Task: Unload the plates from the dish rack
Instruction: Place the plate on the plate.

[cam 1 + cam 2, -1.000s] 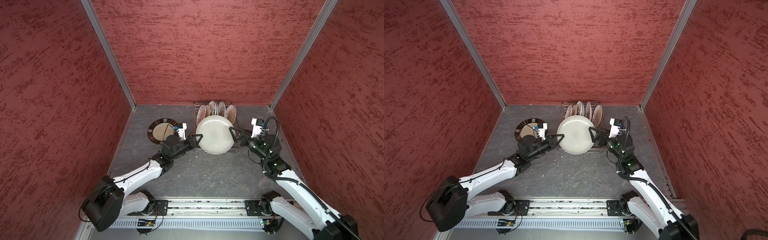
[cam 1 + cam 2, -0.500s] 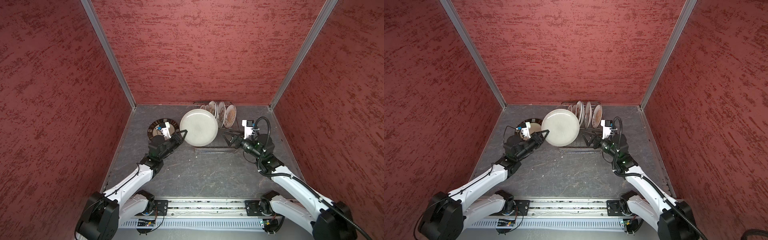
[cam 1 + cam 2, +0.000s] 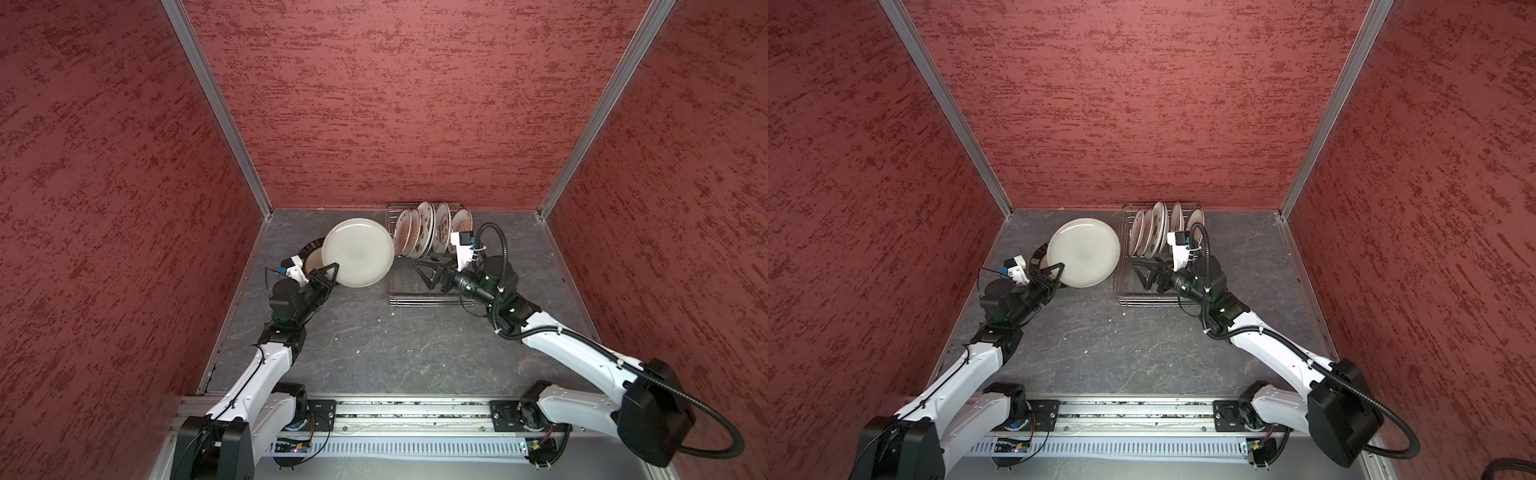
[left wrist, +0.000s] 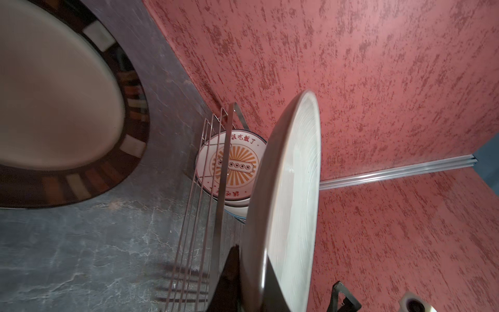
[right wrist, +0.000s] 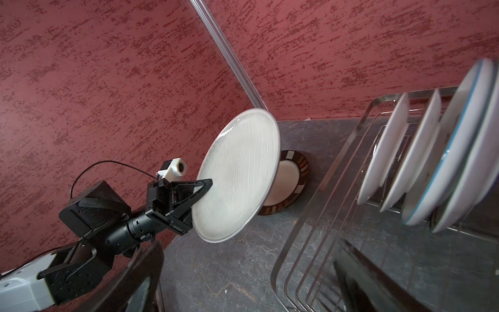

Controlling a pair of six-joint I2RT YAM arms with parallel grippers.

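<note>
Top views, white plate: the left claw [image 3: 329, 271] pinches the white plate [image 3: 358, 252] by its near rim alone. The plate hangs tilted above the brown plate [image 3: 311, 254], out of the rack [image 3: 419, 300].
Top views, brown plate: it lies flat on the worktop [image 3: 374, 345] just beside the rack, mostly hidden under the white one.
Top views, right claw: the right claw [image 3: 423, 275] is spread wide and empty over the rack's bare front half. It is near the racked plates [image 3: 426, 227], about five on edge at the back.
Top views, risk: I'd guess a wide plate held at one edge can swing or slip out while being lowered.
Left wrist, grip: one finger sits on each face of the white plate [image 4: 291, 189], close to the rim, so little bite shows.
Left wrist, risk: the rack's side rail [image 4: 224, 151] looks near the plate's far edge, and a sideways drift could clip it.
Right wrist, landing: the white plate [image 5: 237, 175] leans steeply over the brown plate [image 5: 290, 183]. Let go at that tilt, it would likely land edge-first and chip or skid off.
Right wrist, racked plates: the racked plates [image 5: 421, 162] lean close together. A spread claw pushed in crooked could knock one into its neighbour or shove the rack along.
</note>
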